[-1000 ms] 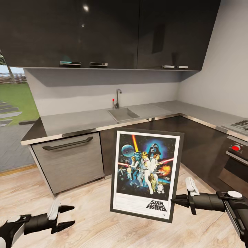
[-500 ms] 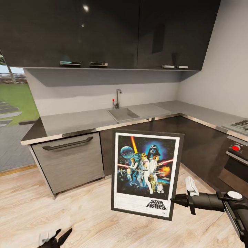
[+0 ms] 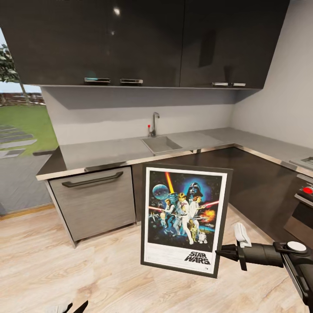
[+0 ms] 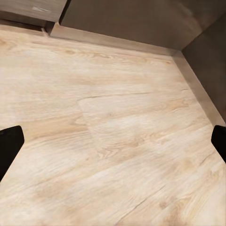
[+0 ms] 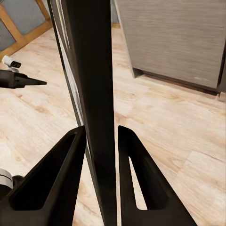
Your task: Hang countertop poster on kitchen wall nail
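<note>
1. The framed upright Star Wars poster is held clear of the long matte grey L-shaped countertop, in front of and below its steel front edge, over the pale wood plank floor.
2. The right gripper is clamped on the poster's right edge near its lower corner.
3. The right wrist view shows the frame edge-on, both fingers pressed against it.
4. The left gripper fingers stand well apart above bare floor, below and left of the poster.

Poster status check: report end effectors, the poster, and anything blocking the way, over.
Right end effector shut on poster edge, held upright off the floor. Left end effector open, low over wood floor. Kitchen countertop behind poster; no obstruction seen.
</note>
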Controlling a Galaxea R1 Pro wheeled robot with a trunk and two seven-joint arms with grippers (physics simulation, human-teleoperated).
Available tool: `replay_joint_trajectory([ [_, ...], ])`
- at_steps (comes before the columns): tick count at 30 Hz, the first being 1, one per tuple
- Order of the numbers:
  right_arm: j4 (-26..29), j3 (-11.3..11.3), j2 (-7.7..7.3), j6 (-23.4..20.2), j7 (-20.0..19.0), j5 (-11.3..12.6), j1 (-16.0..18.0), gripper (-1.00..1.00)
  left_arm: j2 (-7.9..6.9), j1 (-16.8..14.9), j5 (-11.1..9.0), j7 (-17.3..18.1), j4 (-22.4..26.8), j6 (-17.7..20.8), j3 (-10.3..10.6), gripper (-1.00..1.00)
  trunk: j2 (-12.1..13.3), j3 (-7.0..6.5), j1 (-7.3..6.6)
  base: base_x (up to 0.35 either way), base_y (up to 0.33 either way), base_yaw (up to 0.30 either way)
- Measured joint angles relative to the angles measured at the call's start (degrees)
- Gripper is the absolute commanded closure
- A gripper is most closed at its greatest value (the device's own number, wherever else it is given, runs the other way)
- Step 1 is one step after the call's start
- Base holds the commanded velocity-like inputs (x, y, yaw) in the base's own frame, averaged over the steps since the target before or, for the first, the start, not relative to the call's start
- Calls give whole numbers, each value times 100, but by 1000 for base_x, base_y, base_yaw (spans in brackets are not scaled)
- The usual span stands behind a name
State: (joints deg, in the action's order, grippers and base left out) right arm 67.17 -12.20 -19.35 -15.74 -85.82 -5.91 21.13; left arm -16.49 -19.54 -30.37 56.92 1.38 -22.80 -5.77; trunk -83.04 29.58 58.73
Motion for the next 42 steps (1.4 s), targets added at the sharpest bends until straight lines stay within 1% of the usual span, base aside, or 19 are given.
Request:
replay_joint_trajectory([
  [1, 0, -2, 0, -2, 0, 1, 0, 100, 1, 1, 0, -1, 0, 1, 1, -100, 0, 0, 0, -2, 0, 17],
  [7, 1, -31, -1, -13, -1, 4, 0, 100, 49, 6, 0, -8, 0, 3, 2, -100, 239, -107, -131, -1, 0, 7],
  [9, 1, -105, -1, -15, -1, 4, -2, 100, 66, 7, -1, -9, 0, 3, -1, -100, 319, -143, -175, 0, 0, 2],
  [11, -3, -254, 4, -17, -2, 5, -7, 100, 83, 7, -1, -12, 0, 3, 1, -100, 400, -179, -219, 0, 0, 0],
  [13, -4, -285, 3, -17, -2, 5, -8, 100, 92, 7, -1, -13, 0, 3, -1, -100, 480, -215, -263, 0, 0, 0],
  [29, -1, -350, 1, -30, 2, 5, -9, 100, 108, 7, -1, -14, 0, 4, -3, -100, 1122, -502, -615, 0, 0, 0],
  [31, -1, -479, 0, -36, -1, 7, -9, 100, 109, 7, -1, -14, 0, 4, -3, -100, 1202, -538, -659, 0, 0, 0],
  [32, -4, -583, 0, -42, -4, 9, -9, 100, 108, 7, -1, -12, 0, 4, -4, -100, 1242, -556, -681, 0, 0, 0],
  [36, -5, -729, -1, -43, -8, 13, -9, 100, 109, 7, -1, -7, 0, 4, -3, -100, 1403, -628, -768, 0, 0, 0],
  [42, 4, -781, 5, -17, -17, 21, -28, 100, 108, 7, -1, -5, 0, 4, -3, -100, 1644, -736, -900, 0, 0, 0],
])
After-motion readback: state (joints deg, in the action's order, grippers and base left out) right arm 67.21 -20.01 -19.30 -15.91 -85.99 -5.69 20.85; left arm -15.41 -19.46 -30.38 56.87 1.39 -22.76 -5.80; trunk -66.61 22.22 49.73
